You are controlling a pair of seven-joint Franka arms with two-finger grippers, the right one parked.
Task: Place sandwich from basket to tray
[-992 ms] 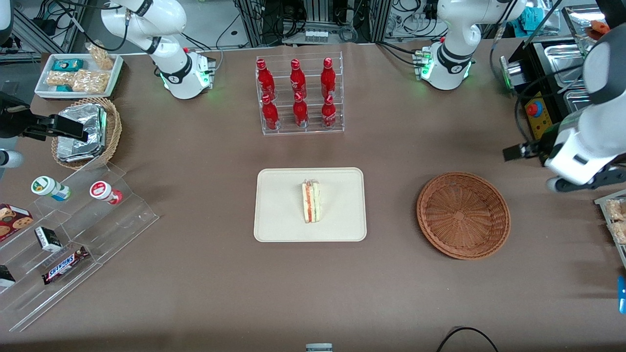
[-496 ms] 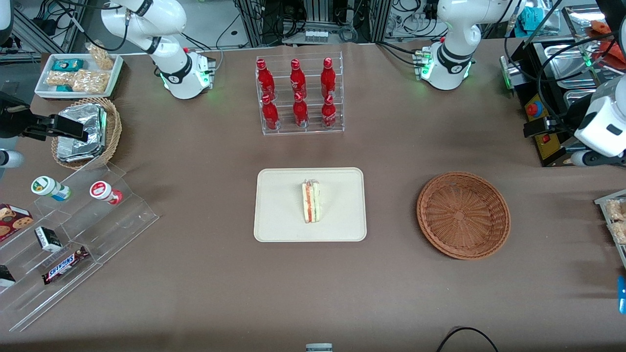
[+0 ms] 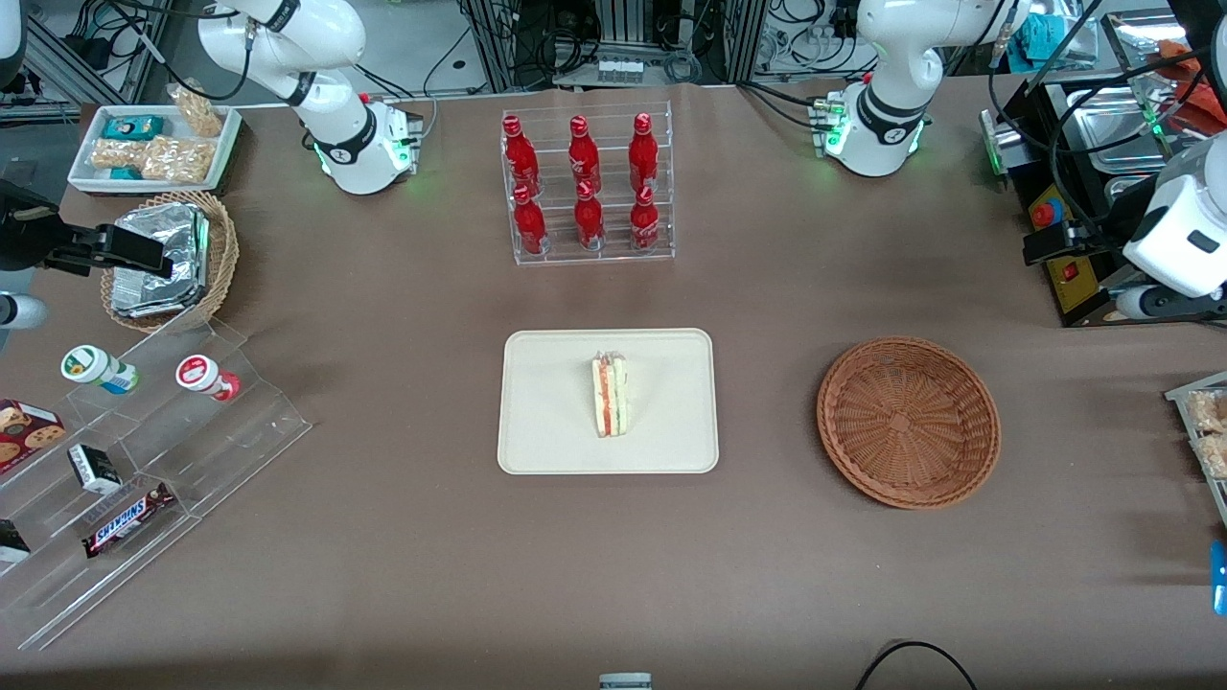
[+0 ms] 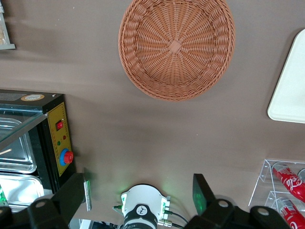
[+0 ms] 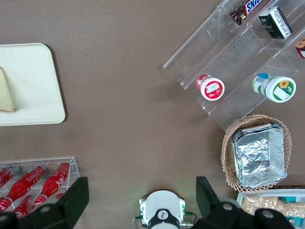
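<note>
The sandwich (image 3: 610, 395), a white wedge with red, orange and green layers, stands on the cream tray (image 3: 546, 412) in the middle of the table. The reddish-brown wicker basket (image 3: 908, 420) beside the tray, toward the working arm's end, holds nothing. My gripper (image 3: 1050, 242) hovers high at that end, farther from the front camera than the basket and well apart from it. In the left wrist view the gripper (image 4: 142, 189) is open with nothing between its fingers; the basket (image 4: 176, 47) and a corner of the tray (image 4: 290, 90) show below it.
A clear rack of red bottles (image 3: 587, 192) stands farther back than the tray. A black control box with a red button (image 3: 1050, 225) sits under my gripper. A tan basket with foil packets (image 3: 163, 259) and a clear snack shelf (image 3: 144, 460) lie toward the parked arm's end.
My gripper has drawn back from beside the basket, away from the front camera and over the black control box. Sandwich, tray and basket have not moved.
</note>
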